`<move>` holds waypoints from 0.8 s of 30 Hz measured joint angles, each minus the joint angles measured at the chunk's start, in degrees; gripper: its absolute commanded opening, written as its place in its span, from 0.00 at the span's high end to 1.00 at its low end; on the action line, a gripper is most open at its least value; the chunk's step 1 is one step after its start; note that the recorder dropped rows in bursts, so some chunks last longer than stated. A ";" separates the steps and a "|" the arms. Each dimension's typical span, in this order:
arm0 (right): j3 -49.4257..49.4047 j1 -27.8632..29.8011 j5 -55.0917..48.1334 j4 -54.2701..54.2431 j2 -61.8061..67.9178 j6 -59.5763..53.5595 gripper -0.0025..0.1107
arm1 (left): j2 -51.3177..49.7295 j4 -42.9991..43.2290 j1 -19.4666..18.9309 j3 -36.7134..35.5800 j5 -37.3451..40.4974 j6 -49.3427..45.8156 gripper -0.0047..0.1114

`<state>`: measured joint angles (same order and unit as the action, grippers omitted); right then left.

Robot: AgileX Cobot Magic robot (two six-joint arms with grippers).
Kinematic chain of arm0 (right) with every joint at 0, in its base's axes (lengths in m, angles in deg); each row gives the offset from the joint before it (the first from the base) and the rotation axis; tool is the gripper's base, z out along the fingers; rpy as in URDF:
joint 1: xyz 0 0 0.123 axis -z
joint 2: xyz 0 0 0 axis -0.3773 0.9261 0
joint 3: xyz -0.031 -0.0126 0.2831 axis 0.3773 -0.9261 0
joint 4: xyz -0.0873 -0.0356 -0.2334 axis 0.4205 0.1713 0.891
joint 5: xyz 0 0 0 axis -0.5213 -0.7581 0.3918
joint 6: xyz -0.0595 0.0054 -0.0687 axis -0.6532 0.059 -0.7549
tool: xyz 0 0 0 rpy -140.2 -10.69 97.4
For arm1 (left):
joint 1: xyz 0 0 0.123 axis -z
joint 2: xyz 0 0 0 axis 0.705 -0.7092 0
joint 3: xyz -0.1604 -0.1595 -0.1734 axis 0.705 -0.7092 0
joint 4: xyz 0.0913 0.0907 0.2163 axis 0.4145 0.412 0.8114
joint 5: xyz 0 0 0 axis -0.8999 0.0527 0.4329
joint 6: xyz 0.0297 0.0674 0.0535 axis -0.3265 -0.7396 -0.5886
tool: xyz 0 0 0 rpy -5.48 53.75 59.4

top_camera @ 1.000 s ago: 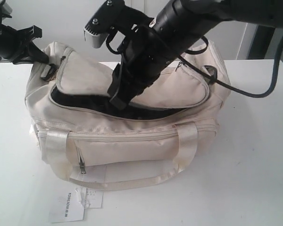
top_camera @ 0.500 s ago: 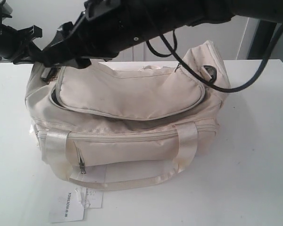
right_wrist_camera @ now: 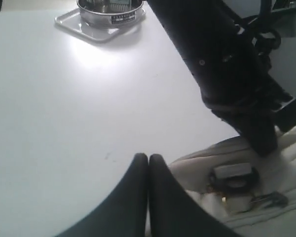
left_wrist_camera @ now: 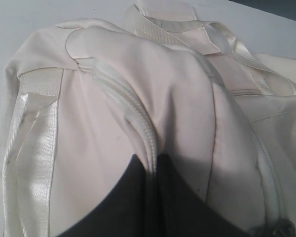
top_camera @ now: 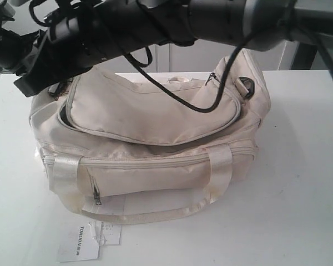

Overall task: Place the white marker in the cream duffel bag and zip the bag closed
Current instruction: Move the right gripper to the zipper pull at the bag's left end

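Two grippers meet at one end of the cream duffel bag (top_camera: 155,166), which sits on the white tabletop (top_camera: 299,166) with its long axis parallel to the far edge. Top flap (top_camera: 150,111) lies down over the opening, with a dark gap showing only at the grippers' end. White marker not visible in any view, so position and direction can't be told. Left gripper (left_wrist_camera: 150,168) pinched on the bag's zipper seam. Right gripper (right_wrist_camera: 148,158) fully closed, fingers touching, nothing held, tips just beside the bag end by a black D-ring (right_wrist_camera: 234,177). Hangtag (top_camera: 80,244) flat on tabletop in front of the bag. Steel bowl (right_wrist_camera: 110,12) on a tray (right_wrist_camera: 69,22), well apart.
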<state>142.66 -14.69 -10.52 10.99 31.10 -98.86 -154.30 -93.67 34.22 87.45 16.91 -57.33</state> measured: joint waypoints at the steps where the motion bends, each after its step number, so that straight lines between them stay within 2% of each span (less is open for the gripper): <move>1: 1.25 -0.42 0.00 2.86 0.76 1.33 0.97 | 0.00 0.00 0.00 0.00 0.16 0.00 0.96; 3: 4.07 -1.18 0.00 10.64 2.71 4.66 0.92 | 0.00 -0.14 0.00 0.00 0.57 0.00 0.96; 8: 8.20 -2.77 0.10 25.62 6.94 7.63 0.63 | 0.00 -0.36 0.00 0.00 1.27 0.00 0.96; 10: 8.90 -3.17 0.10 28.44 8.08 7.89 0.56 | 0.00 -0.36 0.00 0.00 1.27 0.00 0.96; 24: 9.37 -3.44 8.06 34.24 13.22 7.89 0.54 | 0.00 -0.36 0.00 0.00 1.39 -0.11 0.96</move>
<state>152.03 -18.13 -2.45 45.24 44.32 -90.97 -154.30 -94.03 34.22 87.45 18.29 -57.44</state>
